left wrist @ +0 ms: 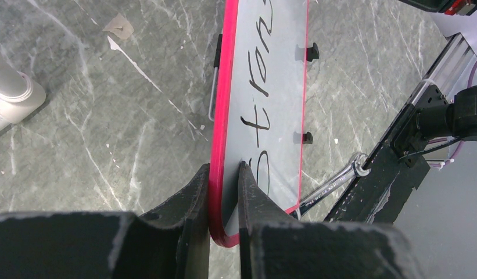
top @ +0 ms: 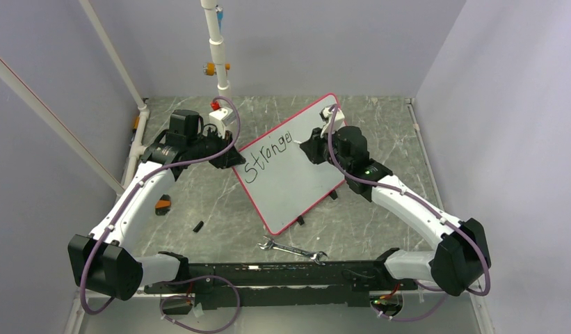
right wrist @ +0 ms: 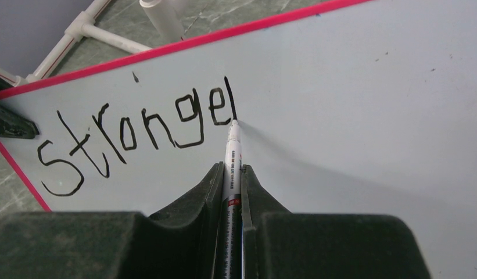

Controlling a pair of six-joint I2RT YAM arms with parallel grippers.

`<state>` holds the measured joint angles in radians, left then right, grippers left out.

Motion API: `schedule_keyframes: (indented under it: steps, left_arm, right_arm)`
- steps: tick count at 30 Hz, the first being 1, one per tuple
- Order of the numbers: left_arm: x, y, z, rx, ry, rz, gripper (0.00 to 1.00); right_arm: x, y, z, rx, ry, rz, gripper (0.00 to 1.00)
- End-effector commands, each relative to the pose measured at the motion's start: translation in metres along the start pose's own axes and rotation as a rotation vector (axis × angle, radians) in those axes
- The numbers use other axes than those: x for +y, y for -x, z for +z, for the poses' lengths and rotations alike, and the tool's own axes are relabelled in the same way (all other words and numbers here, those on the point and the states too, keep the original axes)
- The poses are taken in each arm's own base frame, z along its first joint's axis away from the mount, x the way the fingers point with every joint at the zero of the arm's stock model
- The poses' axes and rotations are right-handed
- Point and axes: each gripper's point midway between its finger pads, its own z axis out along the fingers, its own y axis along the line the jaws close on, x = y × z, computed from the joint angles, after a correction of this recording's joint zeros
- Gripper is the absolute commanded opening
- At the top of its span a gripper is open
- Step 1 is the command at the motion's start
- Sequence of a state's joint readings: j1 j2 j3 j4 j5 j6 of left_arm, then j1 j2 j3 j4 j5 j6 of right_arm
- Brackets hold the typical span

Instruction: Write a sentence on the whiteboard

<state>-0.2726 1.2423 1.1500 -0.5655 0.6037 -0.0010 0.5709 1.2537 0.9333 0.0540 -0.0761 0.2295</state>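
The whiteboard [top: 304,189], white with a red rim, stands tilted on the table's middle. My left gripper [top: 230,155] is shut on the board's left corner; in the left wrist view its jaws [left wrist: 224,174] clamp the red rim [left wrist: 221,116] from both sides. My right gripper [top: 312,149] is shut on a white marker [right wrist: 232,152], which runs straight between the jaws [right wrist: 232,172]. The marker's tip touches the whiteboard [right wrist: 369,116] at the foot of a fresh upright stroke. The sentence [right wrist: 137,131] reads "Stronge" plus that stroke, in black.
A steel wrench [top: 293,250] lies in front of the board, near the black base rail [top: 282,275]. A small black cap [top: 197,226] and an orange-black piece [top: 163,204] lie at the left. A white pipe stand [top: 216,49] rises at the back.
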Motion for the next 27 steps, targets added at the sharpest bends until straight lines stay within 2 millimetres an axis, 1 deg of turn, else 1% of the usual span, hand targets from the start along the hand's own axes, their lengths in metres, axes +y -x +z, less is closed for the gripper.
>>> schedule_keyframes:
  steps: [1,5,8,14,20,27]
  left_arm:
    - [0.025,0.008,-0.006,-0.016,0.131,0.129,0.0]
    - [0.025,0.007,-0.006,-0.014,0.134,0.127,0.0]
    - [0.025,0.007,-0.006,-0.015,0.132,0.127,0.0]
    - [0.025,0.007,-0.006,-0.016,0.133,0.127,0.0]
    - [0.025,0.007,-0.006,-0.016,0.132,0.127,0.0]
    - [0.025,0.007,-0.006,-0.016,0.131,0.126,0.0]
  right_arm:
    - [0.001,0.0,-0.009,-0.017,0.004,0.016,0.0]
    - [0.0,-0.005,-0.012,-0.012,0.005,0.026,0.0]
    - [0.001,-0.003,-0.011,-0.014,0.007,0.026,0.0]
    - [0.002,0.007,-0.007,-0.029,0.005,0.018,0.0]
    - [0.002,0.021,-0.003,-0.052,-0.003,0.006,0.0]
    - [0.003,0.031,0.005,-0.068,-0.001,0.002,0.0]
